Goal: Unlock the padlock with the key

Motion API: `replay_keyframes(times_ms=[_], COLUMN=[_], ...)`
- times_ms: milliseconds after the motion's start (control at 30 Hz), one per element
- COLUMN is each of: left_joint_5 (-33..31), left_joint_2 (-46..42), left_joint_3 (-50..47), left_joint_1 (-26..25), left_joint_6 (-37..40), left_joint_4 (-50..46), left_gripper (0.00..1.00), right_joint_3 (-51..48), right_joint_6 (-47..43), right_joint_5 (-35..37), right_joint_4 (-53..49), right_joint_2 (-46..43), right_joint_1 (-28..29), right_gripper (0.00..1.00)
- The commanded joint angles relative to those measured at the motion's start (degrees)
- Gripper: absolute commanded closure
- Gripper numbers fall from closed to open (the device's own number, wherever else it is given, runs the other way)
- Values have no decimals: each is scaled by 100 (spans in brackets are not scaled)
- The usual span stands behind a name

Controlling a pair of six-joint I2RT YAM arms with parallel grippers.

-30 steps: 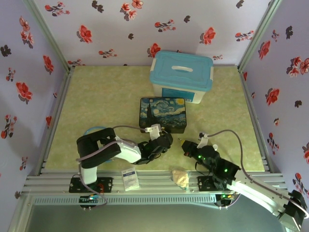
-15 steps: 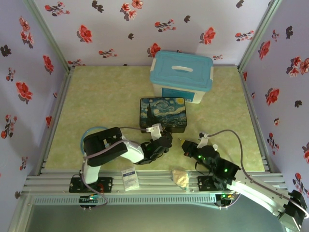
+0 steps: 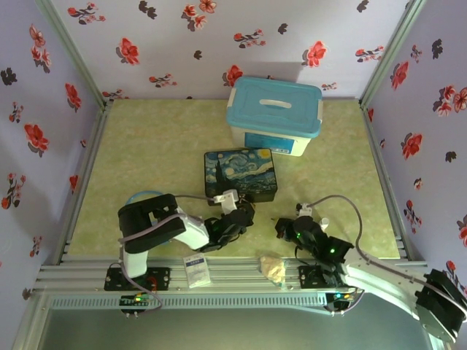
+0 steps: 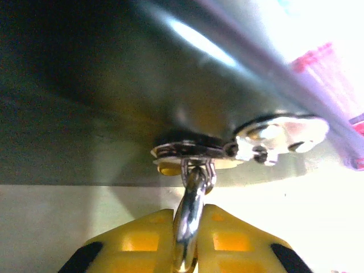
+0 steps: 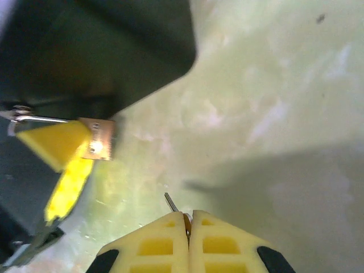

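Flowery walls are set around a pale green table (image 3: 146, 160), and a dark painted tin (image 3: 241, 173) is seen near the middle of it. At the tin's front side, the small gold padlock (image 5: 98, 140) is hung by its silver loop (image 4: 190, 193) from the tin's clasp (image 4: 193, 151). This loop is pinched tight in the left pincer (image 4: 190, 211). The right pincer (image 5: 187, 215) is squeezed shut on the thin dark key (image 5: 170, 201), with just the tip poking out. The key is held near the padlock but apart from it. The step in hand is judged to be putting the key into the lock. To do that well, the padlock should be held steady and not pulled. The keyhole cannot be made out, so its side should be found first. The key's tip should then be lined up with it and pushed in slowly and straight. So little of the key is gripped that it could be tipped or dropped if it is bumped.
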Motion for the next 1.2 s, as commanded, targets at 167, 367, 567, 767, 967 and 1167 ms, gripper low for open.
replay_keyframes(times_ms=[167, 367, 567, 767, 967, 1167], left_joint_5=[145, 248, 509, 477, 299, 63], left_joint_2=[-74, -219, -244, -64, -82, -54], left_joint_3=[-766, -970, -939, -809, -355, 84], left_joint_1=[25, 40, 157, 173, 164, 166], left_joint_6=[-716, -961, -1031, -854, -398, -80], left_joint_4=[1253, 1675, 1452, 1277, 235, -751], left_gripper=[100, 100, 96, 91, 79, 69], right_joint_3=[383, 428, 634, 656, 651, 602], right_joint_6=[243, 398, 315, 177, -28, -84], right_joint_5=[-1288, -1596, -1753, -1602, -1210, -1190], right_joint_4=[2307, 2801, 2994, 2438, 1329, 945], right_joint_2=[1832, 2148, 2368, 1972, 1144, 714], right_joint_1=[-275, -506, -592, -601, -601, -630], right_gripper=[100, 100, 100, 100, 100, 100])
